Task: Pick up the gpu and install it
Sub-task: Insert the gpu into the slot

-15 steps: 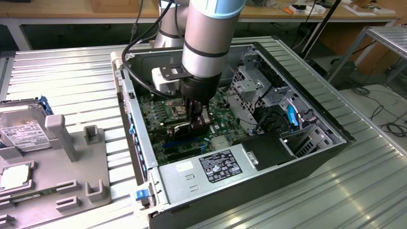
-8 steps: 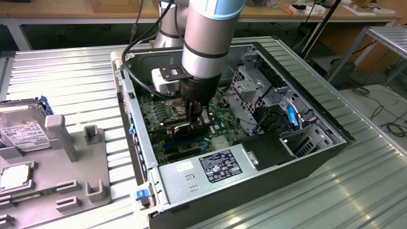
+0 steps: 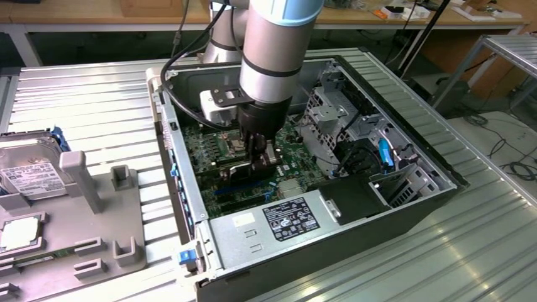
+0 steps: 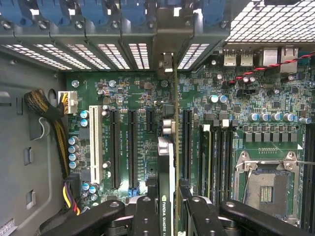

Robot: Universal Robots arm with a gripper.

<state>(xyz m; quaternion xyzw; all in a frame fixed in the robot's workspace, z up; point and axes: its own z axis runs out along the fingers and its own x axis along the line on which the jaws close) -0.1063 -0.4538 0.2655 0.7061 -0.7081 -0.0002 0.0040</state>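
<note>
Right now the hand [image 3: 263, 163] is reaching down into the open computer case [image 3: 403, 207], which is lying on its side on the slatted metal desk [image 3: 92, 94]. Its two dark fingers [image 4: 146, 216] are opening on both faces of the gpu [image 4: 166, 167], so the hand is letting go of the card.

The gpu is standing on edge over the green motherboard [image 4: 236, 98], seen as a thin line running from the fingers toward the case's perforated rear wall [image 4: 98, 54], where the blue latches [image 4: 93, 10] are sitting. A printed label on the card is showing just between the fingers. The card is lining up between two long black slots [image 4: 133, 147], with a white slot [image 4: 95, 142] lying further off to one side and the empty processor socket [image 4: 266, 189] lying to the other. Whether the card's lower edge is touching a slot I cannot tell.

Beside the case, toward the desk's edge at the exterior view's left, a grey fixture tray [image 3: 92, 207] is carrying a silver hard drive [image 3: 29, 167]. Inside the case, the power supply [image 3: 277, 220] is sitting near the hand.
</note>
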